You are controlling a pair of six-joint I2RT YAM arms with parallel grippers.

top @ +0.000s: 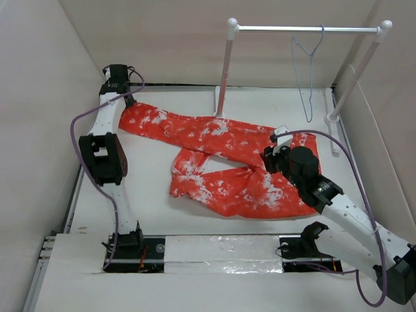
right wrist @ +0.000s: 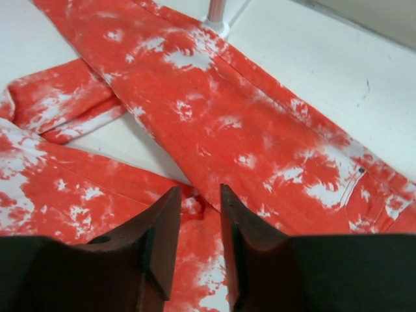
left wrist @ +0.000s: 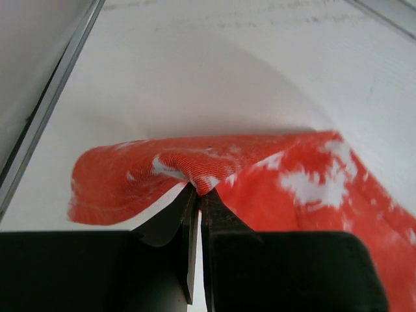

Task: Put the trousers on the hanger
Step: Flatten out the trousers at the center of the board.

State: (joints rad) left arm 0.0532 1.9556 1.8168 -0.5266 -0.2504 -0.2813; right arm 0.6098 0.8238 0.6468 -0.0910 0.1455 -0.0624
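Note:
The red-orange trousers (top: 224, 140) lie flat on the white table, legs spread toward the left. My left gripper (top: 123, 99) is at the far-left leg end. In the left wrist view it (left wrist: 198, 190) is shut on a pinch of the hem of the trousers (left wrist: 292, 188), which is lifted a little. My right gripper (top: 269, 159) hovers open over the crotch area near the waist. In the right wrist view its jaws (right wrist: 198, 195) stand apart just above the trousers (right wrist: 227, 117). The pale blue wire hanger (top: 307, 71) hangs by its hook from the rack's crossbar at the back right.
A white-posted rack (top: 225, 65) with a metal crossbar (top: 279, 28) stands at the back right; its left post base (right wrist: 216, 13) sits by the trousers. Walls enclose the table on the left, back and right.

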